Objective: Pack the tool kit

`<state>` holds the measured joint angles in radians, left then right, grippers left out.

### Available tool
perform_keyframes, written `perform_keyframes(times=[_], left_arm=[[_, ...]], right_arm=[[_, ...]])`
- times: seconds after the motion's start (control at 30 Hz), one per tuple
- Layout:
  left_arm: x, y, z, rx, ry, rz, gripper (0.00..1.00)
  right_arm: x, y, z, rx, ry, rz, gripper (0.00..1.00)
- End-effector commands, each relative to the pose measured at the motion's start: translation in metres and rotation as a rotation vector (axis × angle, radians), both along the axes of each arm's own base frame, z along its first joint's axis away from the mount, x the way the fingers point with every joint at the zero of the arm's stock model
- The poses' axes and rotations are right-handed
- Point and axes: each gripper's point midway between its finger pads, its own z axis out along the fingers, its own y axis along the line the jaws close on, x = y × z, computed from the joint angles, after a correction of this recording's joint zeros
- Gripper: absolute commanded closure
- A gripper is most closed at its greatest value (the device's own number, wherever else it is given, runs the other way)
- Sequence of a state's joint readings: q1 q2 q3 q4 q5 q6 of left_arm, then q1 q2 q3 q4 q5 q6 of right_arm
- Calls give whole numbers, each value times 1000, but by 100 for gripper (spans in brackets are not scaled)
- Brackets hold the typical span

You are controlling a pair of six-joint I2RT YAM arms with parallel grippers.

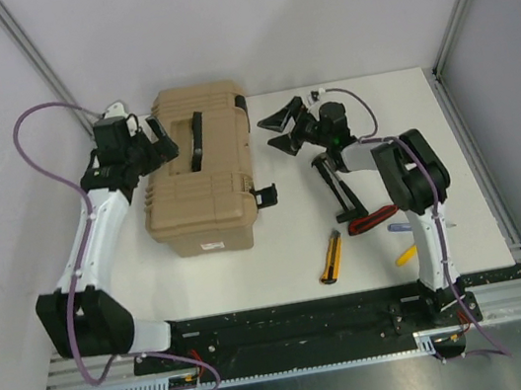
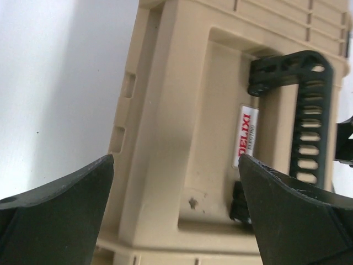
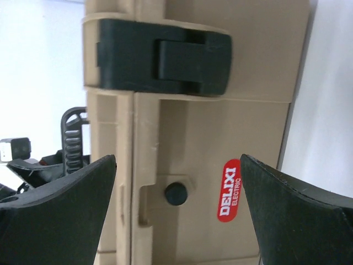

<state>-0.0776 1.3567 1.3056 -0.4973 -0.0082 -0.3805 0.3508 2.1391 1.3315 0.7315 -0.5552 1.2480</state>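
Seemingly early: I saw tool kit (image 1: 196, 171) shut on table (image 1: 254, 276), flanked by left gripper (image 1: 164, 146) and right gripper (image 1: 273, 133), jaws spread, empty. Utility knife (image 1: 331, 257), red pliers (image 1: 375, 219) lay right of tool kit, unpacked; I judged packing left.

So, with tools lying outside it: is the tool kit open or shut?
Shut: the tool kit has its lid flat on the base, and a black latch spans the seam.
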Motion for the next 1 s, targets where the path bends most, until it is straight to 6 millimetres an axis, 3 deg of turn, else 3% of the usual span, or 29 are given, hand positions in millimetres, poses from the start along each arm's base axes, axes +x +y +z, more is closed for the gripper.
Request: perform_keyframes(times=[0.0,0.23,0.4,0.73,0.97], left_arm=[[20,-1,5,30,-4,-16,1],[43,-1,-14,54,30,-34,1],[55,-1,-19,68,38,-37,1],[51,31,-38,150,83,133,1],[50,29,-48,146,106,118,1]], right_arm=[[14,4,44,159,-121,21,1],[42,8,49,378,-122,7,1],[54,19,46,412,-96,-1,1],[62,31,17,372,-32,-33,1],[66,34,0,357,1,-52,1]])
